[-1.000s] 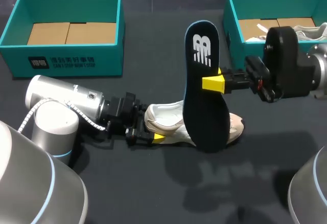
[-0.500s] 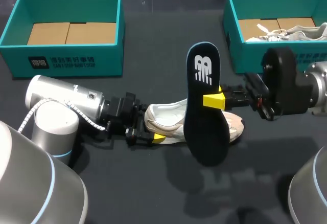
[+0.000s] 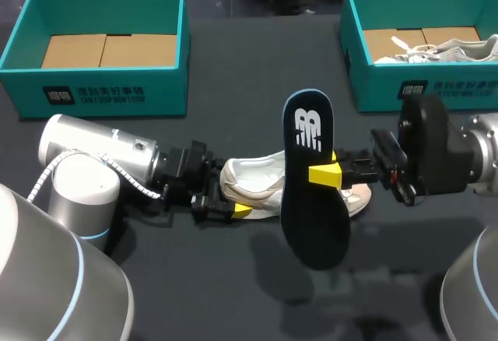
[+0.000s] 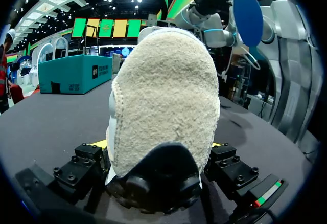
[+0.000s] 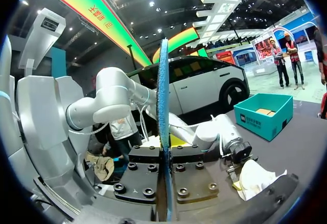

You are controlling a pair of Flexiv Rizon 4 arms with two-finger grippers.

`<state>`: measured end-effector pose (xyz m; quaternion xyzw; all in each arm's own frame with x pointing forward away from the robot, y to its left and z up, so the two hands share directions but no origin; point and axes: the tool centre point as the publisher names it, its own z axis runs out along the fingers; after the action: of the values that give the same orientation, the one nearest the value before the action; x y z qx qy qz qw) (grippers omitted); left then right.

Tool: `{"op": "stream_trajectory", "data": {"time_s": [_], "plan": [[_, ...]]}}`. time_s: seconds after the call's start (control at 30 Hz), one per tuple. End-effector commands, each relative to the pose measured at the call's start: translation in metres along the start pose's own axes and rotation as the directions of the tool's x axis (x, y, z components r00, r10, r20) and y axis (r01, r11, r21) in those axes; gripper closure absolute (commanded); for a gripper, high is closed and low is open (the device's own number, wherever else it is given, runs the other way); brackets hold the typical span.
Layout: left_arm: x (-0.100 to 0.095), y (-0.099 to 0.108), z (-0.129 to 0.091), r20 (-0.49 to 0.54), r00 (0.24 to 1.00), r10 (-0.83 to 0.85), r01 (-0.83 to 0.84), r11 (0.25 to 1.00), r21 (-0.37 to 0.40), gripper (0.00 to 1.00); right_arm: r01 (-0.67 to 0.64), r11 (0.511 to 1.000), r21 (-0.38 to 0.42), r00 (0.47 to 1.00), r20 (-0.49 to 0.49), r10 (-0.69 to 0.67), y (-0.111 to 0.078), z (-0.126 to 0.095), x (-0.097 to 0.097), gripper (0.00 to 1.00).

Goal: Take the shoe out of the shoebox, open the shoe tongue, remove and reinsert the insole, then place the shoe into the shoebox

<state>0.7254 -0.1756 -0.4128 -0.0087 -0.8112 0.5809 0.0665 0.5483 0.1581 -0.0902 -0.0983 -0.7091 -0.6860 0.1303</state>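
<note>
A white shoe stands on its sole on the dark table. My left gripper is shut on its heel, one yellow tip on each side. In the left wrist view the fuzzy heel fills the space between the left gripper's fingers. My right gripper is shut on a dark blue insole with a white logo, held upright over the shoe's front. The right wrist view has the insole edge-on in the right gripper, with the shoe beyond it.
A teal shoebox with a cardboard floor stands at the back left. A second teal shoebox at the back right holds another white shoe. Between the two boxes is bare table.
My right gripper has carried the insole downward and toward the table's near edge. The left gripper and the shoe have not moved.
</note>
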Motion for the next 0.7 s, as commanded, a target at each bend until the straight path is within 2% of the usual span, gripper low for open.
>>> {"op": "stream_trajectory", "data": {"time_s": [0.03,0.07,0.1,0.17,0.2,0.43,0.7], "plan": [[0.002,0.001,-0.001,0.002,1.0,0.001,-0.001,1.0,-0.01,1.0,0.0,1.0,-0.001,1.0,0.014,0.0,-0.002,-0.001,0.007,1.0],[0.002,0.001,-0.002,0.004,1.0,0.006,-0.006,1.0,-0.018,0.85,0.0,1.0,-0.001,1.0,0.014,0.0,-0.002,-0.001,0.007,1.0],[0.002,0.001,-0.003,0.008,1.0,0.008,-0.007,1.0,-0.021,0.65,0.0,1.0,-0.001,1.0,0.014,0.0,-0.002,-0.001,0.007,1.0],[0.003,0.001,-0.007,0.004,1.0,0.008,-0.008,0.999,-0.037,0.02,0.0,1.0,-0.001,1.0,0.014,0.0,-0.002,-0.001,0.007,1.0],[0.003,0.001,-0.008,0.009,1.0,0.011,-0.011,0.999,-0.043,0.0,0.0,1.0,-0.001,1.0,0.014,0.0,-0.002,-0.001,0.007,1.0],[0.002,0.004,-0.019,0.032,0.999,0.022,-0.019,0.996,-0.087,0.0,0.0,1.0,-0.001,1.0,0.014,0.0,-0.002,-0.001,0.007,1.0],[0.002,-0.002,-0.039,0.025,0.999,0.043,-0.037,0.984,-0.176,0.0,0.0,1.0,-0.001,1.0,0.014,0.0,-0.002,-0.001,0.007,1.0]]}}
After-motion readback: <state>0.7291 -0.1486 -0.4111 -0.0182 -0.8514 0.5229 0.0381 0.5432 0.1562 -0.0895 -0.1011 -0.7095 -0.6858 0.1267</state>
